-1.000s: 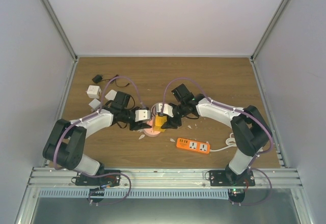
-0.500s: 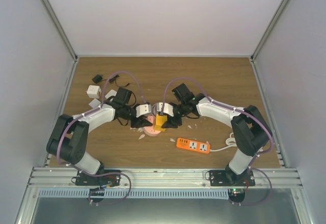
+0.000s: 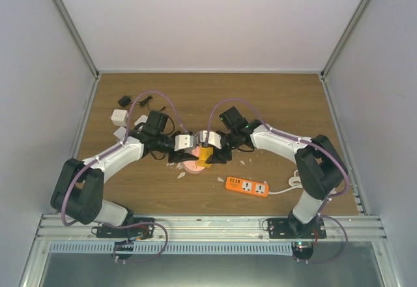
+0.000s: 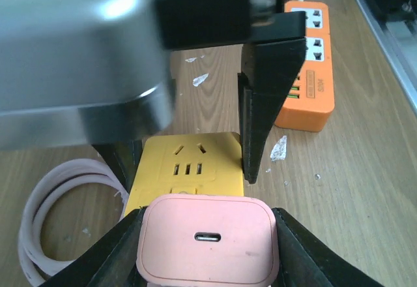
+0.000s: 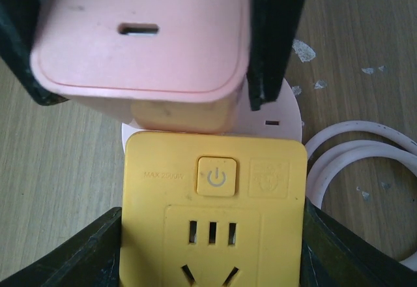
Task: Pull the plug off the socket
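Left gripper (image 4: pixel 207 244) pinches a rounded pink plastic plug (image 4: pixel 207 225); right gripper (image 5: pixel 214 251) clamps a square yellow plastic socket (image 5: pixel 215 196) (both partly spread), above a brown wooden tabletop (image 3: pixel 280 101) between white walls (image 3: pixel 195 19).

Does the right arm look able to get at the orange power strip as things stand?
Probably not yet. The orange power strip lies close by with nothing over it, but the right arm has its jaws clamped on the yellow socket, so it must let go first.
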Robot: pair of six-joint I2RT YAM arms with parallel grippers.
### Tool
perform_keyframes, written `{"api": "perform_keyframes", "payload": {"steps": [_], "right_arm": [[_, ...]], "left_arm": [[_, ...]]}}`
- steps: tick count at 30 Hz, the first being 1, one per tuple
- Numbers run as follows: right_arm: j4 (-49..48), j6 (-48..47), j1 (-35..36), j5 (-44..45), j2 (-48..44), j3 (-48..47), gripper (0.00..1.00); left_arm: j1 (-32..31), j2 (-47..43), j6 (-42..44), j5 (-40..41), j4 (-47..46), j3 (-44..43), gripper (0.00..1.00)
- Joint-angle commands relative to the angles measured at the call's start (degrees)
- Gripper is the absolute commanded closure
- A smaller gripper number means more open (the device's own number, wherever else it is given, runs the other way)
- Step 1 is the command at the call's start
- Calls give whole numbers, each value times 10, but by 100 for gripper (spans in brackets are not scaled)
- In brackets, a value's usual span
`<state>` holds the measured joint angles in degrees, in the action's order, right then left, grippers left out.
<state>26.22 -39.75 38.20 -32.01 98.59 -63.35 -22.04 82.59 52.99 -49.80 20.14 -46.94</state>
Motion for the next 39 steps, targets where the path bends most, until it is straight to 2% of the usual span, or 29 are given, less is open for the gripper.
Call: {"api": "perform_keyframes", "payload": {"steps": [1,7,12,23,29,39], "right_arm": [[-13,9,1,19,22,-9,78],[-14,10,0,19,18,-7,78],[-13,12,1,17,19,-9,77],[-9,15,4,17,21,-16,76],[-10,17,5,17,16,-18,75],[-10,21,9,20,17,-21,74]], "left_arm": [[-27,-14,44,9,-38,19,81],[-8,-19,53,23,-12,18,82],[44,-32,85,43,51,-5,81],[172,-14,173,248,189,-96,79],[189,40,176,401,204,-128,77],[188,125,152,509,171,-145,76]]}}
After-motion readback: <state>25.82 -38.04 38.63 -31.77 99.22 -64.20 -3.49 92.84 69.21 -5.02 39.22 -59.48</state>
